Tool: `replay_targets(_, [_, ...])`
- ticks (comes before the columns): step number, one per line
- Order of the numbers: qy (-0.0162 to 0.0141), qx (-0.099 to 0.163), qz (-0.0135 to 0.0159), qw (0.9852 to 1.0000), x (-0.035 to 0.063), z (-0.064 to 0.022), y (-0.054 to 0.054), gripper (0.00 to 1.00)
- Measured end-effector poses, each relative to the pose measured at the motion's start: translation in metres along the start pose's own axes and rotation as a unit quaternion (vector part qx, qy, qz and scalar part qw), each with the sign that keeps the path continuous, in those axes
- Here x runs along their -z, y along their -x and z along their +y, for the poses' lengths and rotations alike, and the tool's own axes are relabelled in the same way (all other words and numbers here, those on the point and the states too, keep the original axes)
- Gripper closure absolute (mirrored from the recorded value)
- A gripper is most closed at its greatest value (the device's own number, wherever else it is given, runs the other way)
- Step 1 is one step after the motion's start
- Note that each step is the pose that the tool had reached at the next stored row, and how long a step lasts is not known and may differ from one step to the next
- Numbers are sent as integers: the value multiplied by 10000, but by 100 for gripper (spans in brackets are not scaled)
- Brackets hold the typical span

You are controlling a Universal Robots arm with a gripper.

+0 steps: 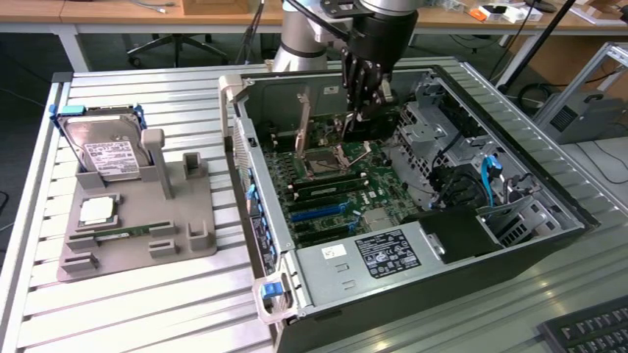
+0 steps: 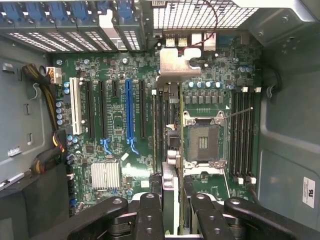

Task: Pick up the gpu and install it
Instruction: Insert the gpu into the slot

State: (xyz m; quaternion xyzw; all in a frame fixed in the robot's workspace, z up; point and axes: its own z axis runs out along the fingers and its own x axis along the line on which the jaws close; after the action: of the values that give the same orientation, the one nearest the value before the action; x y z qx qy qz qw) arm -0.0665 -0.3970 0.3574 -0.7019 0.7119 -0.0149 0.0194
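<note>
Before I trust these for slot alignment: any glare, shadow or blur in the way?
Exterior view: even room light, though the case interior is dim beneath the arm. Wrist view: the motherboard is sharp, the silver bracket glares, and the tool holding the gpu edge-on looks dark and soft up close.

Gpu (image 2: 170,125) bracket – bare metal, prob. matt; gripper (image 2: 171,212) blk plastic.

The gripper (image 2: 170,210) clamps the gpu (image 2: 169,150) edge-on between its fingers (image 2: 150,210), directly above the motherboard (image 2: 120,145) inside the open computer case (image 2: 280,145).
</note>
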Motion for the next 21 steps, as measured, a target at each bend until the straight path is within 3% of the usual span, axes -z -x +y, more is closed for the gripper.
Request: replay_targets(21, [0, 0, 0, 10000, -61, 3, -27, 73])
